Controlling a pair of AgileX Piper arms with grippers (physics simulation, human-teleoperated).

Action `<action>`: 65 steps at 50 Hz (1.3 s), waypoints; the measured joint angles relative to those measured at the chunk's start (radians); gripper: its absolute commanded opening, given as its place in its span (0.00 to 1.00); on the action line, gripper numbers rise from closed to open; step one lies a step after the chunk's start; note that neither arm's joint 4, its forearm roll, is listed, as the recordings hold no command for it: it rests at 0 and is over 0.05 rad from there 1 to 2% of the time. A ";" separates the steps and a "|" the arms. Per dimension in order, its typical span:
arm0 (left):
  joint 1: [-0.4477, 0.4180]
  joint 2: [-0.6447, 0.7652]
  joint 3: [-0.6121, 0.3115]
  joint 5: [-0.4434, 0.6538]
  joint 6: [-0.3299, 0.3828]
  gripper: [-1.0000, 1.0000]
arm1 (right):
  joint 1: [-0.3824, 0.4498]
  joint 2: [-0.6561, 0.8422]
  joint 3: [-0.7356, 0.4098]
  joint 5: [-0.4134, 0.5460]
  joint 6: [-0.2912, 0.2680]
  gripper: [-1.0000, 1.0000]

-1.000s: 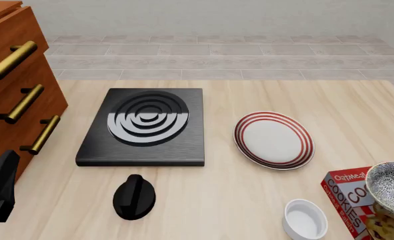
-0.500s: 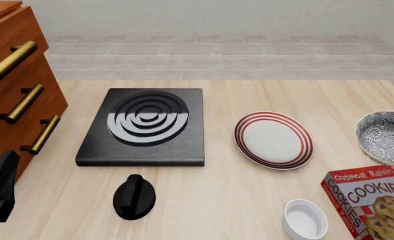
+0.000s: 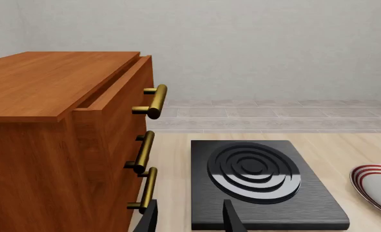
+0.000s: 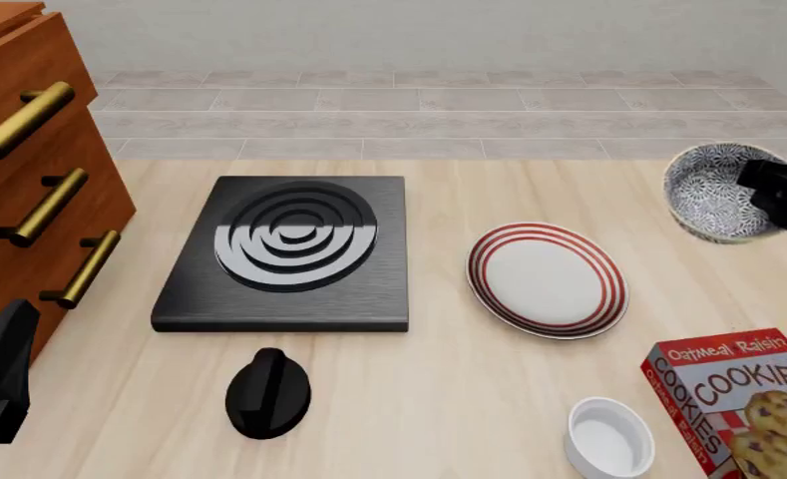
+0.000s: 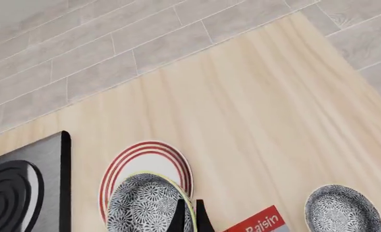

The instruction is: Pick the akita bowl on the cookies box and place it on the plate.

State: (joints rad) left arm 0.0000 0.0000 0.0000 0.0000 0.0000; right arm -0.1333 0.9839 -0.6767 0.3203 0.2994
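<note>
My right gripper (image 4: 763, 190) is clamped on the rim of the akita bowl (image 4: 715, 192), which hangs tilted in the air, to the right of the plate (image 4: 547, 278) and a little beyond it. In the right wrist view both fingers (image 5: 179, 218) pinch that rim, with the plate below the bowl. The plate lies flat on the table (image 4: 447, 379), just right of the black burner (image 4: 289, 249). The cookies box (image 4: 746, 397) lies nearer than the plate and to its right, beside a white bowl (image 4: 608, 436). My left gripper (image 3: 189, 218) is held apart, near the burner, close to the drawer cabinet (image 3: 61, 140).
</note>
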 measured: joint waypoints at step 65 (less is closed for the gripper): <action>0.000 0.000 0.000 0.000 0.000 1.00 | 0.204 0.434 -0.104 -0.266 0.160 0.00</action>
State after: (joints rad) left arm 0.0000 0.0000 0.0000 0.0000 0.0000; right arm 0.0712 1.4175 -0.7804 0.0545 0.4598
